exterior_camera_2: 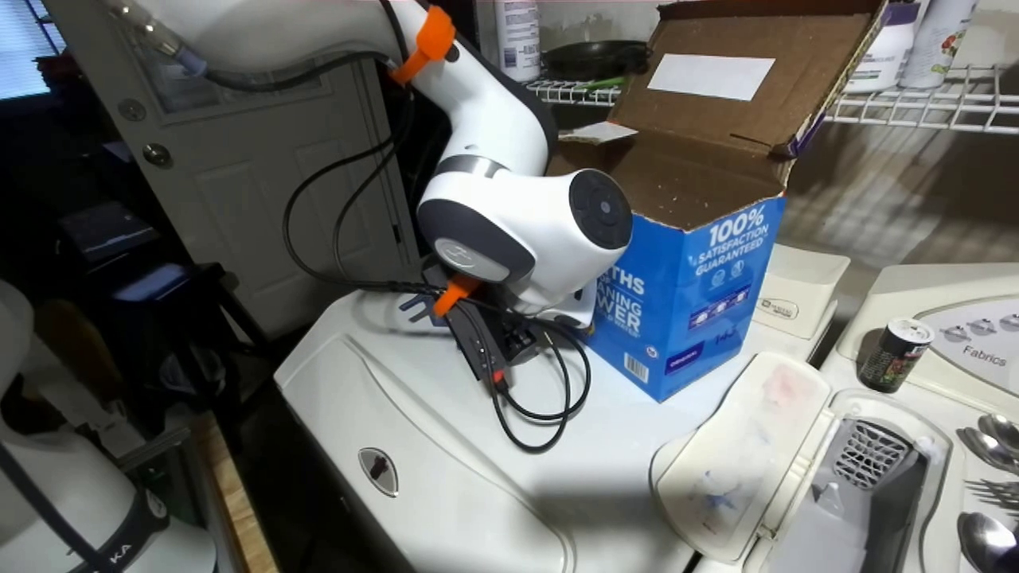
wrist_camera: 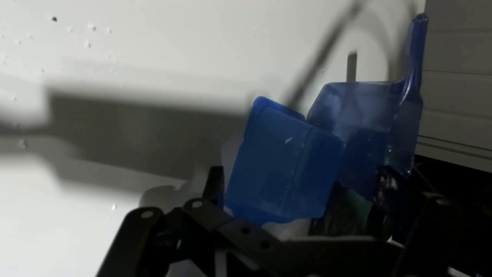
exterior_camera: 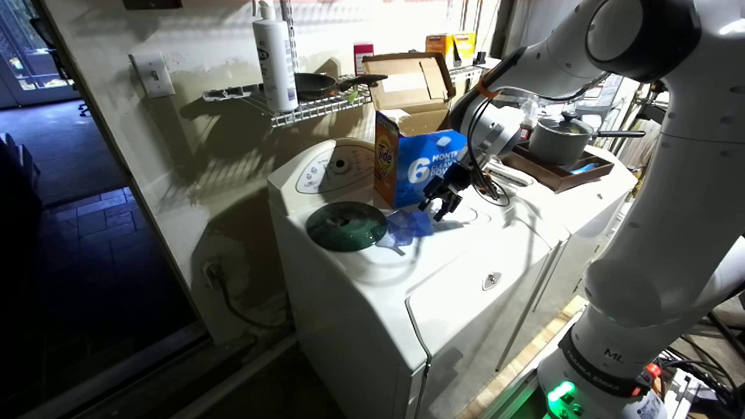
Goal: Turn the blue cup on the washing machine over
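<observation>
- Your gripper [exterior_camera: 430, 211] hung near the blue cup [exterior_camera: 415, 224], its jaws apart.
- That cup sat on the washing machine [exterior_camera: 454, 299], between the dark green disc [exterior_camera: 346, 227] and your gripper.
- Your Tide box [exterior_camera: 414, 160] stood close by.

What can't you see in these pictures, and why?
Blue cup: in an exterior view, the arm hides most or all of it.
Inside of the pot: covered by its lid in an exterior view.
Spoons: the right edge cuts them off in an exterior view.
Can: writing too small to read in an exterior view.
Wrist view's lower right corner: too dark.
</observation>
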